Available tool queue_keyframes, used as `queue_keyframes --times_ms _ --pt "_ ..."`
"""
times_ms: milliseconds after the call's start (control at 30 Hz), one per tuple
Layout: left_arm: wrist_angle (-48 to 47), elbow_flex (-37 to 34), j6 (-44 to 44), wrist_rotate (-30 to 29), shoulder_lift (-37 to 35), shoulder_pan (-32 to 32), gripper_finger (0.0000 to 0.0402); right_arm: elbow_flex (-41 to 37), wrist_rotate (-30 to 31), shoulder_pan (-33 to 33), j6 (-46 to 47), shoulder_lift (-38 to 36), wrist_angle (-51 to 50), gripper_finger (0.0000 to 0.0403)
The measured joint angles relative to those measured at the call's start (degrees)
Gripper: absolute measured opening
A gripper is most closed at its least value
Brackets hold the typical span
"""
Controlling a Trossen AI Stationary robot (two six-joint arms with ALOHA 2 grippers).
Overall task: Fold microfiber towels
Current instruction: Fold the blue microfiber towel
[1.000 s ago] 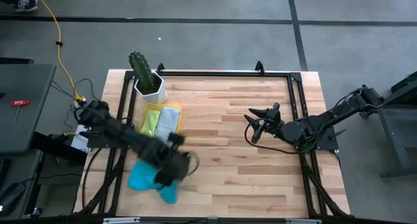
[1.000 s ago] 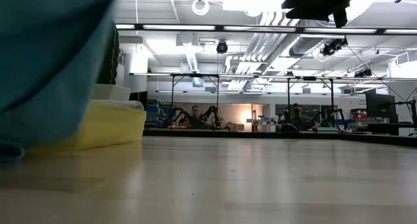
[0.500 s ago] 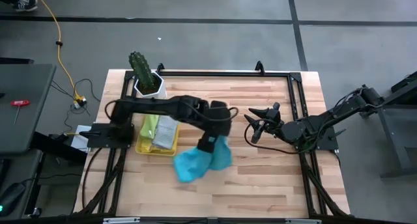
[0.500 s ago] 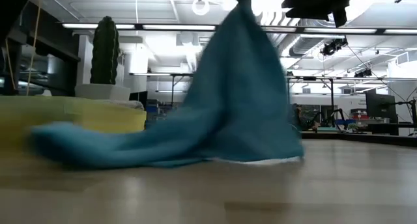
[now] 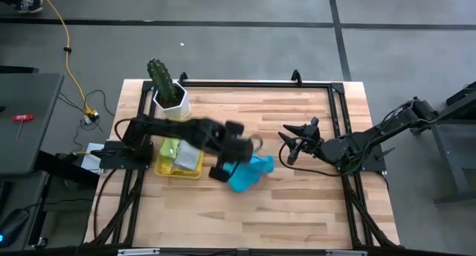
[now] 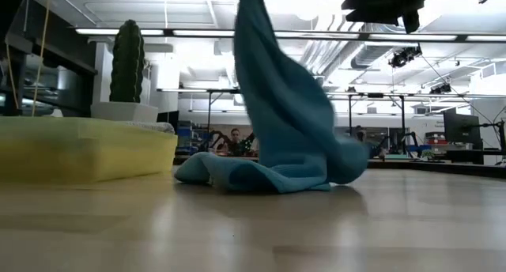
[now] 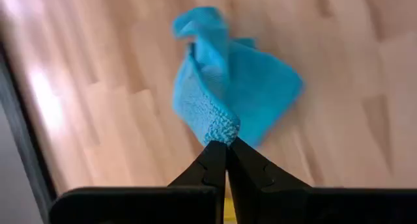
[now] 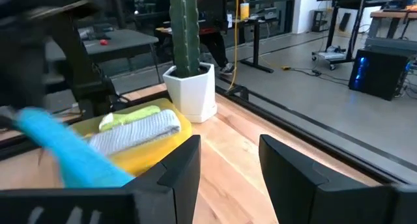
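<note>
A light blue microfiber towel (image 5: 251,173) hangs bunched from my left gripper (image 5: 235,160), which is shut on it over the middle of the table. The towel's lower folds (image 6: 261,175) rest on the wood. At the left, a yellow tray (image 5: 178,169) holds a lime green towel (image 8: 130,115) and a grey towel (image 8: 138,133), both folded. My right gripper (image 5: 289,145) waits open at the right, level and pointing toward the tray. It has nothing between its fingers (image 8: 186,165). My left gripper pinches a bunched tip of the blue towel (image 7: 221,127) between its two fingertips, coming from above and pointing steeply down. The towel hangs slack below the fingers in a twisted drape (image 6: 273,82), its lower end piled on the table.
A cactus in a white pot (image 5: 167,88) stands at the far left corner behind the tray. A black frame (image 5: 335,100) runs along the table's edges. Bare wood lies near and to the right of the towel.
My left gripper has swung from the table's near left toward the middle and risen, staying shut on the blue towel. The towel has been drawn along the table with it, and now hangs taller with only its lower end piled on the wood.
</note>
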Motion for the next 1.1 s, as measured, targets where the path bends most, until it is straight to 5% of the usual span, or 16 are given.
queue_keyframes --times_ms 467,633,833,1100 --pt "17.7 -24.4 0.9 2.9 0.1 -17.8 0.0 0.0 -9.6 0.0 -0.1 0.0 -0.8 0.0149" --pt "21.6 -33.2 -1.2 -0.5 0.1 -19.6 0.0 0.0 -14.5 0.0 -0.1 0.0 -0.9 0.0149" --pt "21.7 -37.7 -5.8 -11.5 -1.9 -19.2 0.0 0.0 -21.0 0.0 2.8 1.5 -5.3 0.0149" --pt "25.4 -39.0 -9.8 -15.4 -5.6 -17.4 0.0 0.0 -36.0 0.8 12.5 15.5 -11.7 0.0149"
